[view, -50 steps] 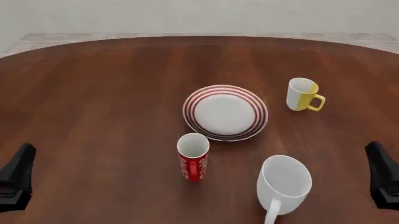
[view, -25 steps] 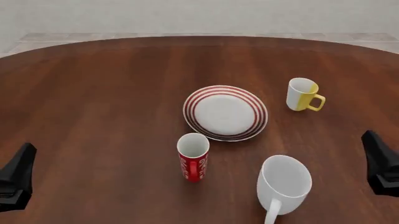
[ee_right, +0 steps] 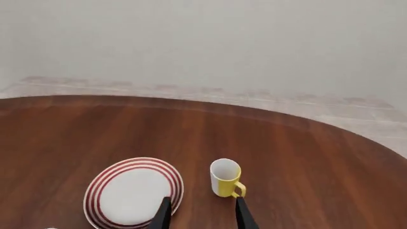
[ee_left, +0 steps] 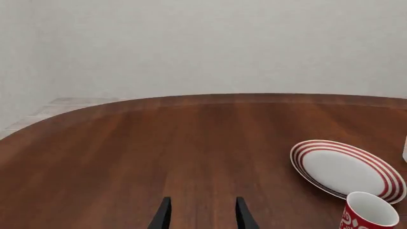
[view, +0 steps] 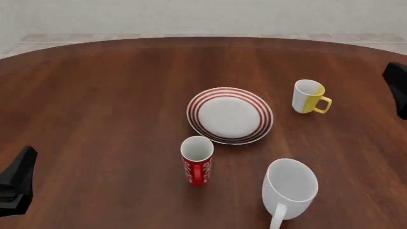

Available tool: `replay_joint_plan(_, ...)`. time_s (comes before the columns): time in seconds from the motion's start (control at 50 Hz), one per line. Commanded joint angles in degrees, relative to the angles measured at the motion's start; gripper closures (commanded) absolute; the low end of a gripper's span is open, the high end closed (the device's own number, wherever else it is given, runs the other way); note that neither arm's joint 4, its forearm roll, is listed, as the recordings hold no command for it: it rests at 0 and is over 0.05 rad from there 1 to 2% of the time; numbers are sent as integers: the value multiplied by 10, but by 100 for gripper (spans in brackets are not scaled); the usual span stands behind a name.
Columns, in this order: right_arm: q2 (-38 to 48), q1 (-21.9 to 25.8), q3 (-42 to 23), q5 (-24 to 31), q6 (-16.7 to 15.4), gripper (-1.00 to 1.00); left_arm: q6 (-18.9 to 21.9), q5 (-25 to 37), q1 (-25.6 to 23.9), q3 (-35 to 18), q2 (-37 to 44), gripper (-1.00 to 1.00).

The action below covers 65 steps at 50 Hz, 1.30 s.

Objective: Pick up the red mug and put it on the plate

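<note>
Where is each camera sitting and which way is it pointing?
Front view: above the arms' side, looking forward and down at the red mug and plate; both arms show at the edges.
Left wrist view: behind the left gripper, low, jaws apart.
Right wrist view: behind the right gripper, higher, jaws apart, facing the yellow-and-white mug.
All three share the plate.

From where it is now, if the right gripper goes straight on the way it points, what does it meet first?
Probably the table between the plate and the yellow-and-white mug. The right gripper points down between them, jaws apart. Depth is unclear, so it might brush either one.
</note>
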Motion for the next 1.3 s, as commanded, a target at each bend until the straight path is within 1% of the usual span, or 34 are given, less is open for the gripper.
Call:
replay_joint_plan(0.02,105,-28,-135,98,76,-100,0,0,0,0,0,-100)
replay_joint_plan(0.06,127,31,-156,109,76,-100,0,0,0,0,0,-100)
replay_joint_plan(0.08,134,36,-165,116,76,-100,0,0,0,0,0,-100)
replay_joint_plan(0.1,146,65,-187,127,58,-100,0,0,0,0,0,-100)
replay_joint_plan(0.12,147,60,-195,131,47,-100,0,0,0,0,0,-100)
replay_joint_plan(0.14,150,55,-203,135,54,-100,0,0,0,0,0,-100)
replay_joint_plan(0.16,159,72,-214,137,36,-100,0,0,0,0,0,-100)
replay_joint_plan(0.18,160,72,-219,137,28,-100,0,0,0,0,0,-100)
replay_joint_plan(0.2,165,69,-224,142,31,-100,0,0,0,0,0,-100)
replay_joint_plan(0.22,174,83,-231,143,17,-100,0,0,0,0,0,-100)
replay_joint_plan(0.24,174,83,-236,145,11,-100,0,0,0,0,0,-100)
replay_joint_plan(0.28,181,93,-246,147,-19,-100,0,0,0,0,0,-100)
replay_joint_plan(0.3,189,101,-249,149,-9,-100,0,0,0,0,0,-100)
replay_joint_plan(0.32,189,107,-251,149,-21,-100,0,0,0,0,0,-100)
replay_joint_plan(0.34,195,108,-259,153,-23,-100,0,0,0,0,0,-100)
replay_joint_plan(0.38,210,108,-266,160,-16,-100,0,0,0,0,0,-100)
replay_joint_plan(0.58,242,145,-278,170,-32,-100,0,0,0,0,0,-100)
replay_joint_plan(0.6,243,143,-278,171,-30,-100,0,0,0,0,0,-100)
replay_joint_plan(0.62,259,159,-283,177,-25,-100,0,0,0,0,0,-100)
replay_joint_plan(0.66,256,152,-280,176,-34,-100,0,0,0,0,0,-100)
replay_joint_plan(0.72,271,164,-283,190,-16,-100,0,0,0,0,0,-100)
replay_joint_plan(0.78,271,171,-284,197,-12,-100,0,0,0,0,0,-100)
replay_joint_plan(0.8,281,186,-287,202,-7,-100,0,0,0,0,0,-100)
replay_joint_plan(0.82,285,191,-291,206,-1,-100,0,0,0,0,0,-100)
replay_joint_plan(0.84,297,202,-297,213,16,-100,0,0,0,0,0,-100)
replay_joint_plan(0.88,299,203,-303,216,21,-100,0,0,0,0,0,-100)
replay_joint_plan(0.94,327,219,-315,230,57,-100,0,0,0,0,0,-100)
replay_joint_plan(1.02,340,224,-319,239,75,-100,0,0,0,0,0,-100)
replay_joint_plan(1.04,346,232,-322,243,87,-100,0,0,0,0,0,-100)
replay_joint_plan(1.06,341,236,-327,246,81,-100,0,0,0,0,0,-100)
replay_joint_plan(1.14,345,250,-337,251,89,-100,0,0,0,0,0,-100)
replay_joint_plan(1.16,351,254,-339,253,101,-100,0,0,0,0,0,-100)
replay_joint_plan(1.24,360,264,-337,254,124,-100,0,0,0,0,0,-100)
replay_joint_plan(1.3,360,265,-336,257,127,-100,0,0,0,0,0,-100)
